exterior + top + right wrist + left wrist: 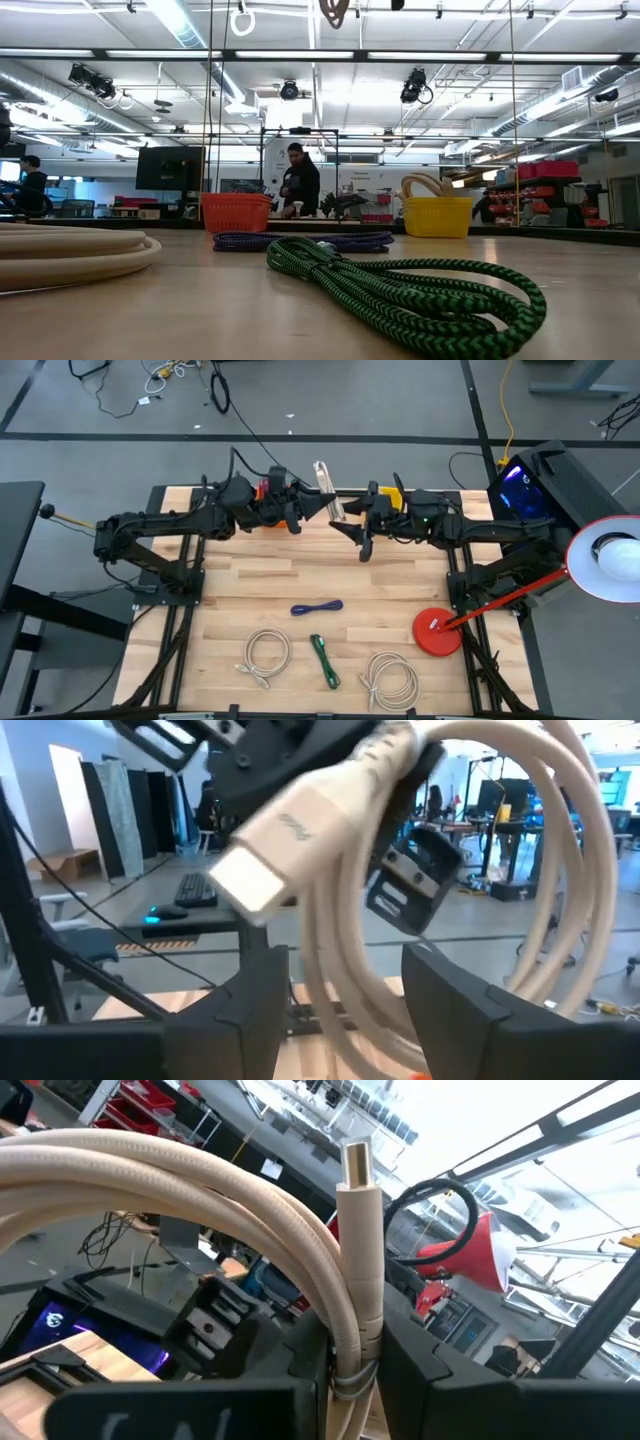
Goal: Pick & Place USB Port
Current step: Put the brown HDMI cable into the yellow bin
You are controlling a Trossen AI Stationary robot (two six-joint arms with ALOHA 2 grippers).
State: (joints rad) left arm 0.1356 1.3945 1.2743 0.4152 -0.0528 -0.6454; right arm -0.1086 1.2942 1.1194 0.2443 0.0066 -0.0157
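A coiled beige USB cable (326, 485) hangs in the air over the table's far middle, with my left gripper (350, 1400) shut on it. Its plug (356, 1165) sticks up above those fingers. My right gripper (345, 1010) faces it from the right, open. The cable's loops (330, 970) pass between its two fingers, and the plug (265, 865) shows close in front of the right wrist camera. In the high view the two grippers meet at the cable, the left gripper (315, 508) and the right gripper (352, 528). My left gripper pinches the bundled strands (352, 1365) just below the plug's sleeve between its two fingers. The plug stands upright above the fingers and the loops arc away to one side. The whole cable is clear of the table. My right gripper has the loops between its open fingers; I cannot tell whether it touches them.
On the table's near half lie a blue cable (317, 607), a green braided cable (324, 660) and two beige coils (266, 655) (390, 680). A red lamp base (438, 632) stands at the right. People and baskets show in the room beyond.
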